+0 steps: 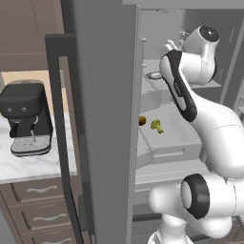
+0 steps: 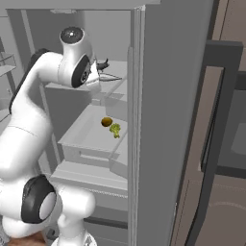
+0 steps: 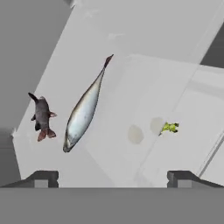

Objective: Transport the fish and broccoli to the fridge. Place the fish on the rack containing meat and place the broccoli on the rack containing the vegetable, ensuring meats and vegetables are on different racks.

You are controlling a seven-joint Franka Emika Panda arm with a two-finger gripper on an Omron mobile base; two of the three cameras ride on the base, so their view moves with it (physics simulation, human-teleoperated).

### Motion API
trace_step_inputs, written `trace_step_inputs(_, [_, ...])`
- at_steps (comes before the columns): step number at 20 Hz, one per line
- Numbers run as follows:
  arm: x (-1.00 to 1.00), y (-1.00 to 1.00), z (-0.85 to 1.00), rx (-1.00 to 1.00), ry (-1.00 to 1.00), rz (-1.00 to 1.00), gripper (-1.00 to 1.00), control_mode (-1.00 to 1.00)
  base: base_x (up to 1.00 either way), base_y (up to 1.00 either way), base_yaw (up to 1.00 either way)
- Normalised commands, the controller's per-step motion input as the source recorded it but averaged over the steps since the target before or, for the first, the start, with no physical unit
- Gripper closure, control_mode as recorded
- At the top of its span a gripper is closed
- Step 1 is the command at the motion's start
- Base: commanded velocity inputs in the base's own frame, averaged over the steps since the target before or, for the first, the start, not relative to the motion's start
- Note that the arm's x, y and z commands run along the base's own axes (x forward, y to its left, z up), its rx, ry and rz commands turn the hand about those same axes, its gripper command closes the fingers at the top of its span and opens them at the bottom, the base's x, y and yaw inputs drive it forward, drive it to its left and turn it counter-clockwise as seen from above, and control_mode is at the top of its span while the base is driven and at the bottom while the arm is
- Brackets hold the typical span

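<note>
Fish: two on the upper rack (image 3: 57, 157) in the hand view. The long silver fish (image 3: 83, 111) lies slantwise, tail tip toward 1 o'clock, head toward 7 o'clock. The small dark fish (image 3: 42, 117) with reddish fins lies at 9 o'clock of it, near but apart. In the right base view the silver one's pointed end (image 2: 111, 77) pokes out past the arm's wrist.
Broccoli: one green floret (image 1: 157, 126) on the lower rack (image 1: 176, 138), lying on the bare shelf; also seen in the right base view (image 2: 115, 129) and, small, in the hand view (image 3: 170, 127) at 3 o'clock of the silver fish, a level down.
Vegetable: one orange-brown ball (image 1: 142, 120) on that same lower rack, at 10 o'clock of the broccoli in the left base view, just beside it; whether they touch I cannot tell. Right base view shows it too (image 2: 106, 122).
Gripper: one (image 3: 112, 177), its two tips spread wide at the bottom of the hand view, nothing between them, above the upper rack and clear of both fish.
Fridge: one (image 2: 168, 120), door standing open, pale shelves inside.
Arm: one (image 1: 214, 128), reaching into the fridge at upper-rack height.
Coffee machine: one (image 1: 26, 116), black, on the marble counter (image 1: 28, 164) at 9 o'clock of the fridge door.
</note>
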Motion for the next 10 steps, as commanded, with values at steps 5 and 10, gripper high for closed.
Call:
trace_step_inputs(5, [-1.00,0.10,-0.09,-0.05,-0.05,0.09,-1.00,-1.00,0.00,0.00,0.00])
trace_step_inputs(10, [-1.00,0.02,0.00,-0.11,0.07,0.15,-1.00,-1.00,0.00,0.00,0.00])
